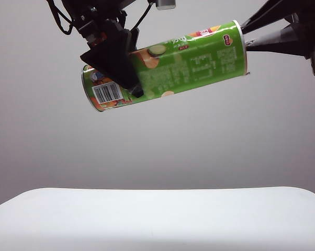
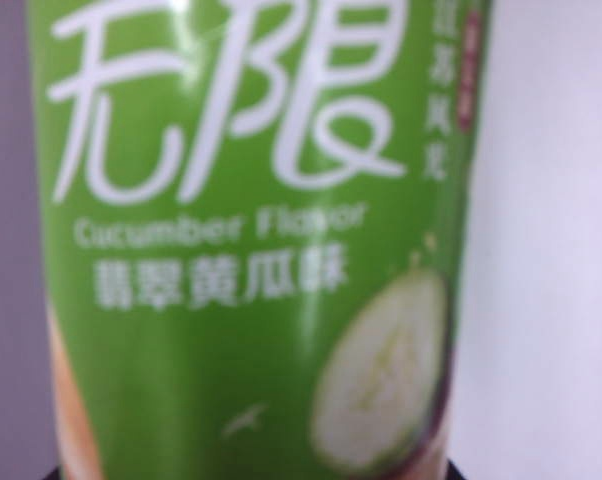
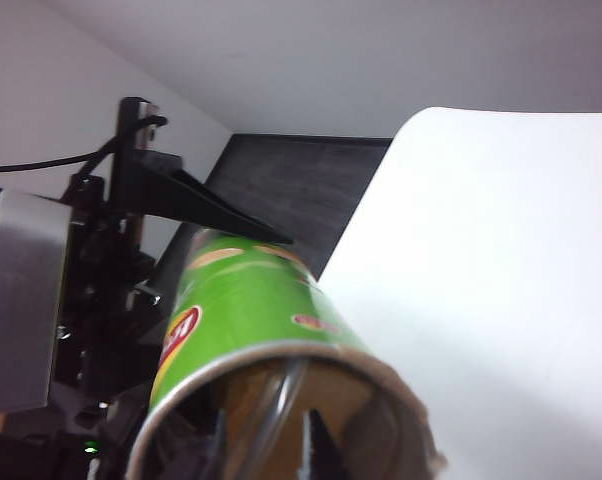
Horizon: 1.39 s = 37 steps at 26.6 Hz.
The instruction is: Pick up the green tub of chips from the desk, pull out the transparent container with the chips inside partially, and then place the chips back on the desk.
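The green tub of chips [image 1: 189, 63] hangs high above the desk [image 1: 157, 219], lying nearly level with its right end a little higher. My left gripper [image 1: 128, 73] is shut on it near the barcode end, and the can's label [image 2: 251, 300] fills the left wrist view. My right gripper [image 1: 245, 36] is at the can's open end. There its fingertips [image 3: 316, 440] reach into the mouth, one on each side of the transparent container's thin lip [image 3: 284, 395], with gaps still showing, so it is open. I cannot tell the chips apart from the brownish inside of the can.
The white desk [image 3: 481, 280] lies far below both arms. In the right wrist view a dark panel [image 3: 291, 180] shows past the desk's edge, and the left arm's black frame and silver housing [image 3: 21, 300] stand close beside the can.
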Available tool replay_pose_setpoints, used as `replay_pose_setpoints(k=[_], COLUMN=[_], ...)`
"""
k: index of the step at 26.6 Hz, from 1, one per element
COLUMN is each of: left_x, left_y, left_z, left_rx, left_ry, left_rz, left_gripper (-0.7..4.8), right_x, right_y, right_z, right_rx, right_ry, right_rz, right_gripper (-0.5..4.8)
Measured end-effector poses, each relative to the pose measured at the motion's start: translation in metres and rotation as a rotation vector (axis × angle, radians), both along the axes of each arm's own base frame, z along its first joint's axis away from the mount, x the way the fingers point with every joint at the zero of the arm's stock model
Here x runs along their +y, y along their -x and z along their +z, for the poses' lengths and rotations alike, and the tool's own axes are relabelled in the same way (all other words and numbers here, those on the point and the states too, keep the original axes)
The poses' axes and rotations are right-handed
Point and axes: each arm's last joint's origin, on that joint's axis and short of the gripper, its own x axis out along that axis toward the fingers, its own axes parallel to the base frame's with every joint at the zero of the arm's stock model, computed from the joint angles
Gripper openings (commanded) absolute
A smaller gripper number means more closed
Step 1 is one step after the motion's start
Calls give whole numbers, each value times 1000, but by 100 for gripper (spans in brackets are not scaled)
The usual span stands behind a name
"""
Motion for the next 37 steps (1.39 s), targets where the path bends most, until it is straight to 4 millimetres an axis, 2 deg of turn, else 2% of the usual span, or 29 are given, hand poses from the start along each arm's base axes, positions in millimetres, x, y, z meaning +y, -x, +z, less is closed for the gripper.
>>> replay_pose_setpoints(k=[3,5,6,21,27,37], left_x=[-1,-2,-2,-2,-3,24], left_y=[0,1,1,2,2,-9], left_z=[1,1,1,0,1,-4], left_rx=[12,13,12,-8,-17,66], left_ry=[30,34,35,-12,-21,-66], left_rz=[-25,-32,-32,0,17,93], left_gripper=[263,263,263,264,263,263], right_x=[1,2,2,1,-9,-18], right_y=[0,0,0,0,-2,-3], right_z=[2,3,3,1,1,1], right_rx=[-10,-6,-3,-4,-4,-28], right_ry=[-16,-22,-24,-14,-24,-14], right_rz=[15,16,16,25,15,-13], right_gripper=[103,19,-6,-6,-6,-6])
